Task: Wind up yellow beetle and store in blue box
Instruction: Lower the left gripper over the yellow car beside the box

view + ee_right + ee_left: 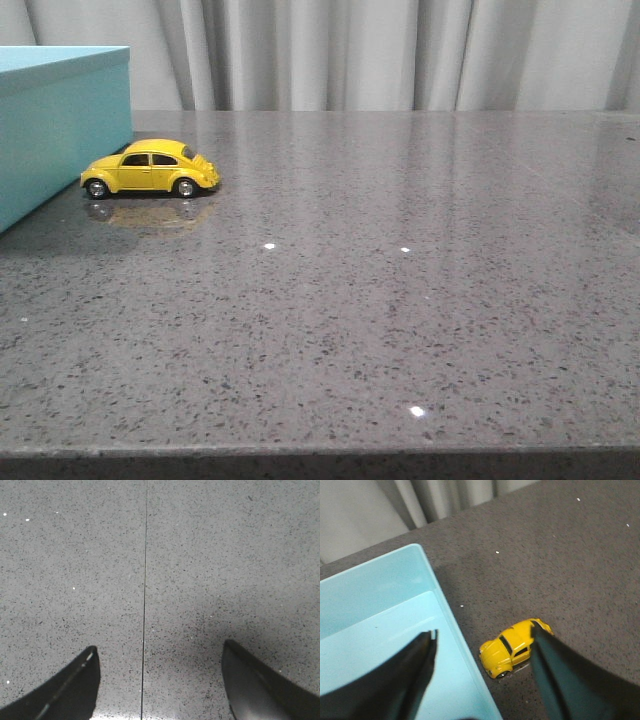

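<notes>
The yellow beetle stands on its wheels on the grey table, right beside the blue box at the far left. In the left wrist view the beetle sits just outside the wall of the open blue box. My left gripper is open and empty, high above them, one finger over the box, the other over the car's rear. My right gripper is open and empty above bare table. Neither gripper shows in the front view.
The speckled grey table runs to a front edge near the camera. A thin seam crosses the table under my right gripper. Grey curtains hang behind the table.
</notes>
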You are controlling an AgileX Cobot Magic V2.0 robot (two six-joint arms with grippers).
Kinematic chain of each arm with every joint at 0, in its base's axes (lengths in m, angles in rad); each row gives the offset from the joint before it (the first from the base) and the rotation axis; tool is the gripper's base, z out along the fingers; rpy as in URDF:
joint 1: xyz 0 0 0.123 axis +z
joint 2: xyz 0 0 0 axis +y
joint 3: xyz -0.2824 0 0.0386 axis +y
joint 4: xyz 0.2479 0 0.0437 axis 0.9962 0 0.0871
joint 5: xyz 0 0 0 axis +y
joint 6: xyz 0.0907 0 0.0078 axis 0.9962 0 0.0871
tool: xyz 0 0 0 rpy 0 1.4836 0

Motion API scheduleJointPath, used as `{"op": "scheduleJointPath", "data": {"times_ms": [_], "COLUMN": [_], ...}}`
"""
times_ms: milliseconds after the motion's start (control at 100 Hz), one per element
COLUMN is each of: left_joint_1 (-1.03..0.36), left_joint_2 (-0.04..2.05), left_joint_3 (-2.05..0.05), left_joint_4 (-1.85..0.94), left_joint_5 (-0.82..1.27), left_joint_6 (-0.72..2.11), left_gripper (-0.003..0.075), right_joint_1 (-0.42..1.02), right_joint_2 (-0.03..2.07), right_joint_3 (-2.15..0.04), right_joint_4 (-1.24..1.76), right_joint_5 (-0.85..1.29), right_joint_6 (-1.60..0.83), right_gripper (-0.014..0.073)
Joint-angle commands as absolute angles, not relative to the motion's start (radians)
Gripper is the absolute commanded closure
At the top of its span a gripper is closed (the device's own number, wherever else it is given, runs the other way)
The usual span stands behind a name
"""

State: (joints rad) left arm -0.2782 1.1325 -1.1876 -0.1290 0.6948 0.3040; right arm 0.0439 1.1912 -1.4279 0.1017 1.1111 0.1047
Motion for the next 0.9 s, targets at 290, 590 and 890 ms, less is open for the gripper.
{"op": "scheduleJointPath", "data": {"times_ms": [290,590,890], "left_joint_1": [-0.325,-0.372,-0.372], "left_joint_2": [1.502,1.663,1.774], "left_joint_3": [-1.659,-1.733,-1.733], "left_joint_4": [-0.141,-0.122,-0.120], "left_joint_5": [1.061,1.132,1.138], "left_joint_6": [0.646,0.903,0.919], "left_gripper": [0.0085,0.0101,0.0101], "right_joint_1": [0.044,0.044,0.044], "right_joint_2": [1.107,1.108,1.108], "right_joint_3": [-1.449,-1.449,-1.449], "right_joint_4": [0.114,0.131,0.132], "right_joint_5": [1.040,1.042,1.054], "right_joint_6": [0.092,0.092,0.092], "right_gripper": [0.0076,0.0076,0.0076]}}
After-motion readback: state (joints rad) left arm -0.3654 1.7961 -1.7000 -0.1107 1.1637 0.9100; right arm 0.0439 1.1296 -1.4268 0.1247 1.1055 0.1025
